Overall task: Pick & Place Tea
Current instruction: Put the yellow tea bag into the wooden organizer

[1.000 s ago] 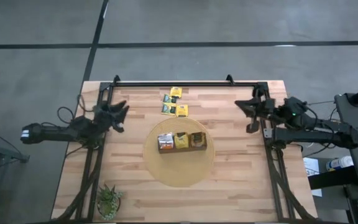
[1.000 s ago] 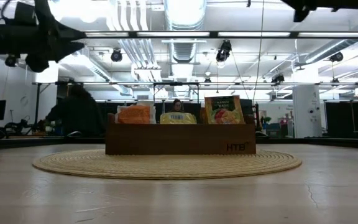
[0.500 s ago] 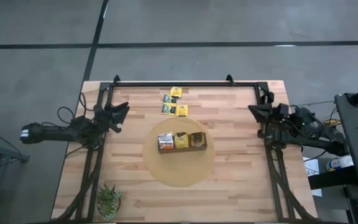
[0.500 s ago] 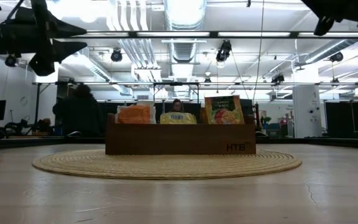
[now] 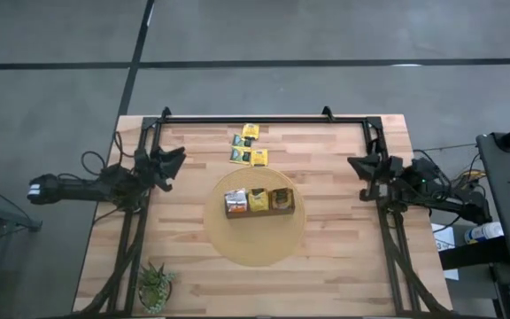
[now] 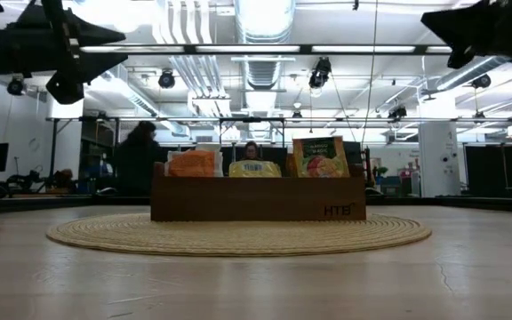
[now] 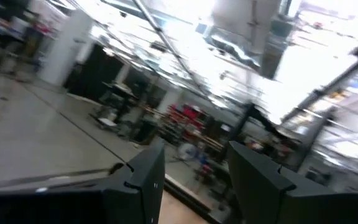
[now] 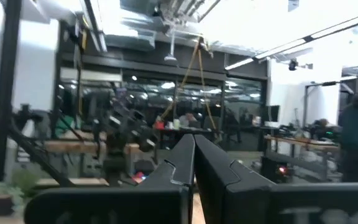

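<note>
High view shows the loose tea bags point(image 5: 249, 147), four small flat squares, two yellow and two green, on the bare wood near the table's point(image 5: 343, 257) far edge, just past the round mat point(image 5: 255, 244). They look thin, light & bendy, prob slippery on wood, so pinch one by an edge or it slides away. More tea stands in the brown box point(image 5: 258, 213) on the mat.

Left gripper point(image 5: 172, 163) hangs over the table's left side, fingers apart, nothing in it. Right gripper point(image 5: 359, 170) is over the right side, fingers together, also empty. Both are well apart from the tea.
</note>
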Action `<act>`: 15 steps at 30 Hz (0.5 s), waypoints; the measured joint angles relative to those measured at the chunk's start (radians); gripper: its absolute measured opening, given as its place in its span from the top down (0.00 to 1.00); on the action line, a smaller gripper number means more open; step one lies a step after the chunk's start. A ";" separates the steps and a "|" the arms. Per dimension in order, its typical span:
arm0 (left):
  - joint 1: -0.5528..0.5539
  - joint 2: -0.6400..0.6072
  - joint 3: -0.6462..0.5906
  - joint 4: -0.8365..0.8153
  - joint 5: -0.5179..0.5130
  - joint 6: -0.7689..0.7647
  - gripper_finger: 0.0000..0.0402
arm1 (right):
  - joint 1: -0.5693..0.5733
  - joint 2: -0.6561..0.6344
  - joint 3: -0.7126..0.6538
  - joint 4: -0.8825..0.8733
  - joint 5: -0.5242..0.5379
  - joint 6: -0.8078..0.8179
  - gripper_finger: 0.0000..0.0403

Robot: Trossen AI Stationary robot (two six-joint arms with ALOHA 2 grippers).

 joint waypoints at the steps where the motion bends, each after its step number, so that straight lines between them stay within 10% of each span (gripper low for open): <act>1: 0.000 0.002 0.000 -0.001 0.022 -0.009 0.58 | -0.001 0.000 -0.007 0.000 0.001 -0.010 0.98; 15: 0.000 0.003 0.015 0.003 0.040 -0.056 0.58 | 0.000 0.000 -0.098 -0.042 -0.001 -0.050 0.98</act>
